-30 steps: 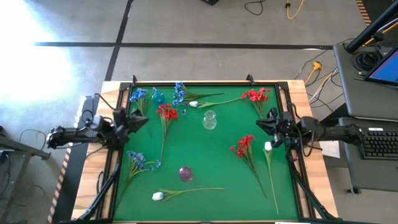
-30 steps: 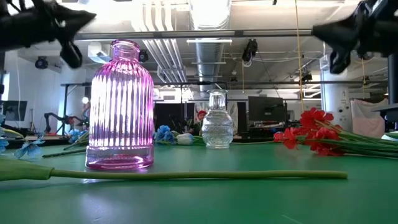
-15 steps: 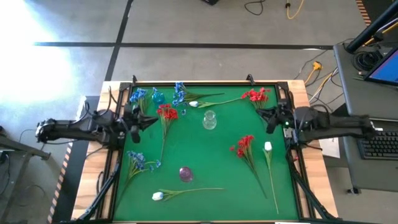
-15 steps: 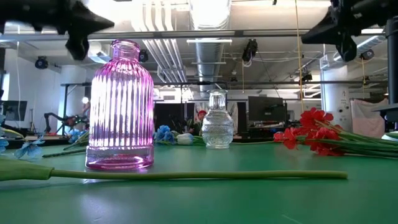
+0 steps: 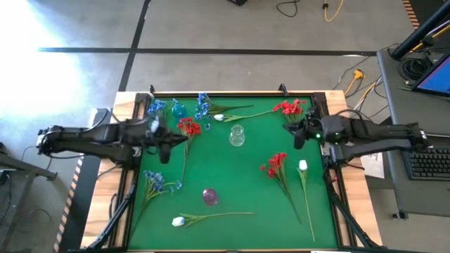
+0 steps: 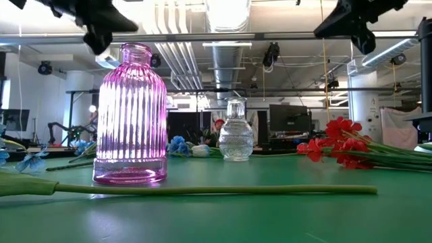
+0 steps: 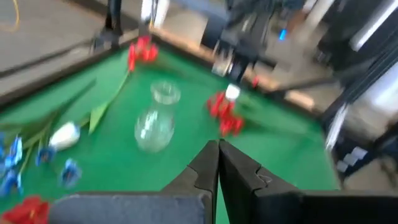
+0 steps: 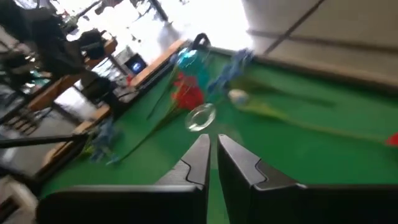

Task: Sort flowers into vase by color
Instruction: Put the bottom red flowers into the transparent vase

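Left hand (image 5: 174, 141) closed, empty, above desk (image 5: 232, 190) near red flowers (image 5: 188, 127) at nine o'clock. Right hand (image 5: 294, 131) closed, empty, at three o'clock below red spray (image 5: 289, 108). Clear vase (image 5: 237, 135) centre; pink vase (image 5: 209, 196) at six; blue flowers (image 5: 156, 181) at eight.

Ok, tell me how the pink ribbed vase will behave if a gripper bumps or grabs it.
The pink ribbed vase looks like glass, so probably fragile and slippery to pinch. Its wide flat base suggests it would slide before tipping, though a knock near the narrow neck could topple it. On its side, it would likely roll across the green mat.
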You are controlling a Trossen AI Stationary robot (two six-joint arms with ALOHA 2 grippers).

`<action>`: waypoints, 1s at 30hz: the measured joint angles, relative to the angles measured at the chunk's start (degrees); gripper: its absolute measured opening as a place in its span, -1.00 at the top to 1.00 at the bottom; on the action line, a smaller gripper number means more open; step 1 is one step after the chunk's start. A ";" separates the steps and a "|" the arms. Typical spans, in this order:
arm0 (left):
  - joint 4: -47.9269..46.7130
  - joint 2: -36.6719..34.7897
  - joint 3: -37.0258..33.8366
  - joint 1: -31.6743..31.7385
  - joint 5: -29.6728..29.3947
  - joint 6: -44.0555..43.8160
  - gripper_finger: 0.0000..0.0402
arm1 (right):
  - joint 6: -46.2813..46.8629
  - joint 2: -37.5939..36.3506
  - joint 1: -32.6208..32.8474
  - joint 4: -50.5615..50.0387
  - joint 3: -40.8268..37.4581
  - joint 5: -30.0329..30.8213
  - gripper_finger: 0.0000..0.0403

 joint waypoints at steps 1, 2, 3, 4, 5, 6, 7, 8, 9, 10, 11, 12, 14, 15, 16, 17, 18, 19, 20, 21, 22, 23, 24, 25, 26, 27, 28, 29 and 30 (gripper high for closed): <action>-0.72 1.01 0.07 -0.04 -0.19 -0.52 1.00 | 1.24 0.96 -0.01 -0.86 0.87 -1.75 0.87; -0.93 1.93 0.07 -0.02 -0.37 -1.05 1.00 | 1.94 2.04 0.01 -1.75 1.61 -3.84 0.86; -0.86 2.58 0.07 -0.04 -0.39 -1.24 1.00 | 2.28 3.21 0.04 -2.63 2.29 -6.13 0.83; -0.32 3.07 -0.18 -0.02 -0.45 -1.26 1.00 | 2.70 4.37 0.05 -3.31 2.84 -8.13 0.81; 0.00 3.50 -0.52 -0.02 -0.59 -1.16 1.00 | 3.49 5.52 0.15 -4.07 3.26 -9.42 0.78; 0.39 3.88 -0.99 -0.02 -0.81 -0.81 1.00 | 4.55 6.71 0.34 -4.68 3.44 -10.44 0.75; 0.91 4.22 -1.42 -0.02 -0.83 -0.34 1.00 | 5.94 7.94 0.55 -5.89 3.74 -10.82 0.72; 1.43 4.46 -1.77 -0.02 -0.86 0.11 1.00 | 7.35 9.36 0.57 -7.27 4.07 -11.21 0.69; 1.86 4.64 -1.88 -0.02 -0.89 0.45 1.00 | 8.80 10.75 0.55 -9.19 4.54 -12.43 0.65; 2.35 4.73 -1.88 -0.02 -1.12 0.69 1.00 | 10.41 12.06 0.55 -11.66 5.16 -13.89 0.60; 2.55 4.77 -1.86 -0.04 -1.72 0.72 1.00 | 12.13 13.38 0.55 -14.09 5.91 -15.13 0.56; 2.40 4.77 -1.86 -0.02 -2.25 0.73 1.00 | 13.80 14.67 0.64 -16.45 6.67 -16.17 0.51; 2.34 4.73 -1.88 -0.02 -3.15 1.13 1.00 | 16.70 17.52 1.27 -21.81 7.95 -18.37 0.40; 2.32 4.50 -1.86 -0.02 -3.42 1.47 1.00 | 17.93 18.94 1.73 -24.21 8.55 -19.23 0.34; 2.41 4.34 -1.88 -0.02 -3.71 1.83 1.00 | 19.21 20.27 2.34 -26.05 9.30 -19.74 0.27; 2.73 4.25 -1.88 -0.02 -3.87 2.08 1.00 | 20.43 21.48 3.05 -27.38 10.00 -19.81 0.21; 3.00 4.16 -1.88 0.02 -3.87 2.22 1.00 | 21.52 22.72 3.88 -28.54 10.59 -19.82 0.15; 3.15 4.11 -1.88 0.02 -3.87 2.22 1.00 | 22.44 23.99 4.77 -29.59 10.99 -19.86 0.10; 3.65 4.09 -1.88 0.02 -3.87 2.22 1.00 | 23.53 25.38 5.80 -30.32 11.26 -19.80 0.04; 4.46 4.11 -1.88 0.02 -3.89 2.19 1.00 | 24.43 26.79 6.93 -30.71 11.52 -19.84 -0.01; 4.86 4.11 -1.88 0.02 -3.89 2.18 1.00 | 25.36 28.14 8.08 -30.74 11.68 -19.98 -0.05; 4.83 4.13 -1.88 0.02 -3.89 2.17 1.00 | 26.42 29.35 9.20 -30.82 11.81 -20.19 -0.09; 4.85 4.22 -1.88 0.02 -3.89 2.17 1.00 | 27.32 30.51 10.25 -30.86 11.94 -20.53 -0.13; 4.84 4.29 -1.88 0.02 -3.87 2.17 1.00 | 28.25 31.80 11.28 -30.82 12.07 -20.76 -0.17; 4.82 4.38 -1.88 0.02 -3.87 2.17 1.00 | 29.10 33.11 12.26 -30.77 12.14 -20.86 -0.21; 4.81 4.50 -1.83 0.02 -3.87 2.20 1.00 | 29.88 34.51 13.10 -30.79 12.15 -20.87 -0.24; 4.73 4.68 -1.71 0.02 -3.87 2.35 1.00 | 30.81 35.82 13.84 -30.83 12.15 -20.87 -0.28; 4.74 4.91 -1.59 0.02 -3.87 2.58 1.00 | 31.34 37.05 14.51 -30.83 12.15 -20.87 -0.31; 4.75 5.18 -1.48 0.02 -3.87 2.67 1.00 | 31.88 38.31 15.13 -30.79 12.15 -20.87 -0.33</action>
